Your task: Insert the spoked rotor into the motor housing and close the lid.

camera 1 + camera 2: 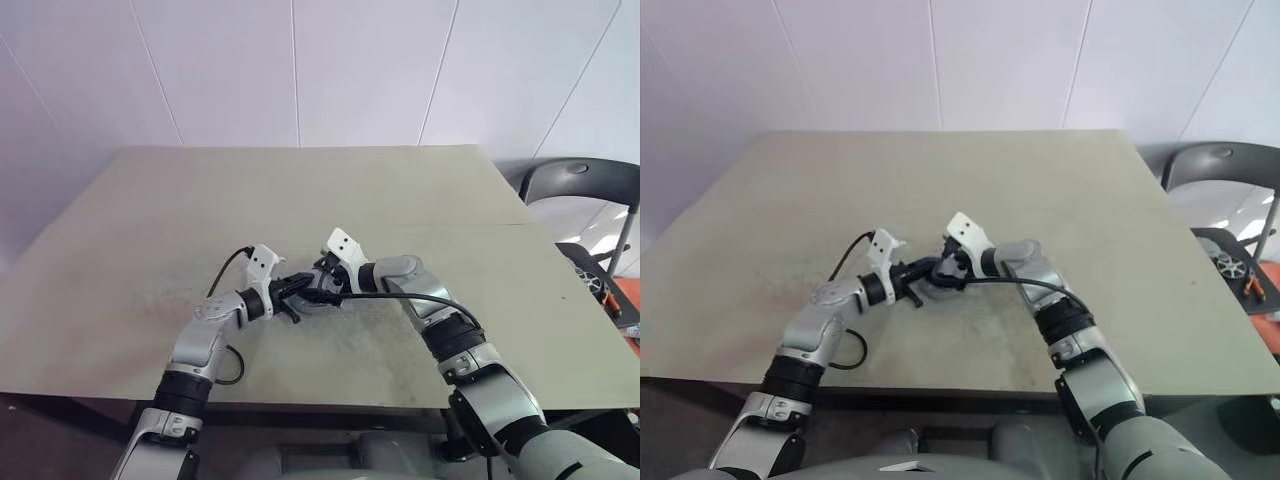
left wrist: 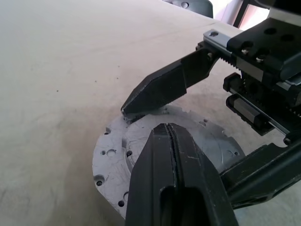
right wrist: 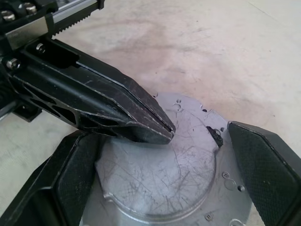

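The lid (image 3: 160,183), a silvery round disc with a raised, scratched middle and small holes around its flange, lies flat on the table (image 1: 300,190) near its front middle. My left gripper (image 2: 168,128) is shut, and its tip rests on or just above the raised middle. My right gripper (image 1: 321,291) is open wide, with its fingers (image 3: 268,174) standing over the flange on either side of the raised middle. The spoked rotor is at the far right by the chair, and the motor housing is not clearly in view.
A dark chair (image 1: 575,180) stands past the table's right back corner, with orange and black items (image 1: 620,295) at the far right. A black cable (image 1: 225,272) loops off my left forearm. The table's front edge runs close below both arms.
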Robot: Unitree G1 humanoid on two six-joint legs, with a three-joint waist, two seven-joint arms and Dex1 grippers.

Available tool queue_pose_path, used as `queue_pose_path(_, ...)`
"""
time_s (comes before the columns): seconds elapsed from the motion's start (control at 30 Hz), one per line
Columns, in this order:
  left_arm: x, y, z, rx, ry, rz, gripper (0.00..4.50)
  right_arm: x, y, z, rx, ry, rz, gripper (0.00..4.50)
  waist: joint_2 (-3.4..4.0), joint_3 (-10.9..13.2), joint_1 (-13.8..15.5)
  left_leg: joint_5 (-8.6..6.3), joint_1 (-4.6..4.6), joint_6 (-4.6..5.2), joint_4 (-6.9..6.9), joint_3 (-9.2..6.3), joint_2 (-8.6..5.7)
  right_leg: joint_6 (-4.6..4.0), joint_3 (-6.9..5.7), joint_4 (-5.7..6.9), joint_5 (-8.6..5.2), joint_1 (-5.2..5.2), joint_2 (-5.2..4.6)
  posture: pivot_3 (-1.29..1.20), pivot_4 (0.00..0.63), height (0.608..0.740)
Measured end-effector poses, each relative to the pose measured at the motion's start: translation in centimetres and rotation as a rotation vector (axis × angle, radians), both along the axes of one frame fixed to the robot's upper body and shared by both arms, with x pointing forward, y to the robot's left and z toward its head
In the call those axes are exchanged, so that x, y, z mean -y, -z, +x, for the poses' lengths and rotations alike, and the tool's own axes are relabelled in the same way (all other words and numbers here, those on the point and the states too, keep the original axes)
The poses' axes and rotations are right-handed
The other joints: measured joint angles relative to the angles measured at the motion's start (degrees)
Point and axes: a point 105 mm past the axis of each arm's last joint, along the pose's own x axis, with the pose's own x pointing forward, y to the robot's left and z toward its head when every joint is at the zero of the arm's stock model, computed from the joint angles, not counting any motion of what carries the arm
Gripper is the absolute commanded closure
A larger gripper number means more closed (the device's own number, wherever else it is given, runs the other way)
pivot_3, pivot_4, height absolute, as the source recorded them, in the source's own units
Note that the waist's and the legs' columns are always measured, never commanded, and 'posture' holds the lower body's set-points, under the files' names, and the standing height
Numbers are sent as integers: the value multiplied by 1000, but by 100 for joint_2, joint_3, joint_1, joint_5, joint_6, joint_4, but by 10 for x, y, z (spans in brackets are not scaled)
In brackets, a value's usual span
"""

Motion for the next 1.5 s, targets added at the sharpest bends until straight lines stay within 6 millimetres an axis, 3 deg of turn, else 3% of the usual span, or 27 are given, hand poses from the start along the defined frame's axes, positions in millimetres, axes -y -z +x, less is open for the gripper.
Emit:
queue_pose_path(0.33,4,1,-3,-3,20,-6,4500,14,-6,-7,-57,-43,43,29,-6,5,-4,0,-7,0,1,7,-1,1,2,-8,-1,-4,-4,0,0,740)
queue_pose_path(0.57,5,0,-5,-1,27,-10,4500,8,-21,-13,-33,-100,123,29,-6,7,-5,0,-9,0,-1,7,-1,1,2,-5,-1,-9,-2,0,0,740)
queue_pose_path(0.73,5,1,-6,-10,29,-9,4500,16,-29,3,12,-7,136,29,-7,7,-1,0,-8,0,3,10,-1,0,4,-6,-1,-6,-3,0,0,740)
queue_pose_path(0.9,5,0,-7,-9,36,-10,4500,51,-6,18,-81,159,15,29,-8,7,1,0,-9,0,1,13,-1,0,6,-8,-1,-6,-4,0,0,740)
queue_pose_path(1.07,7,1,-8,-11,41,-13,4500,65,1,13,-252,223,12,29,-9,6,-1,0,0,0,2,13,-1,0,9,-2,-1,-2,-1,0,0,740)
queue_pose_path(1.3,7,1,-8,-12,43,-14,4500,62,10,-1,-410,228,76,29,-8,5,-6,0,3,0,4,15,-1,0,10,-3,-1,1,-1,0,0,740)
queue_pose_path(1.5,5,0,-8,-5,43,-11,4500,48,13,-13,-492,206,145,29,-10,5,-16,0,3,0,2,15,0,0,10,-2,-1,-1,0,0,0,740)
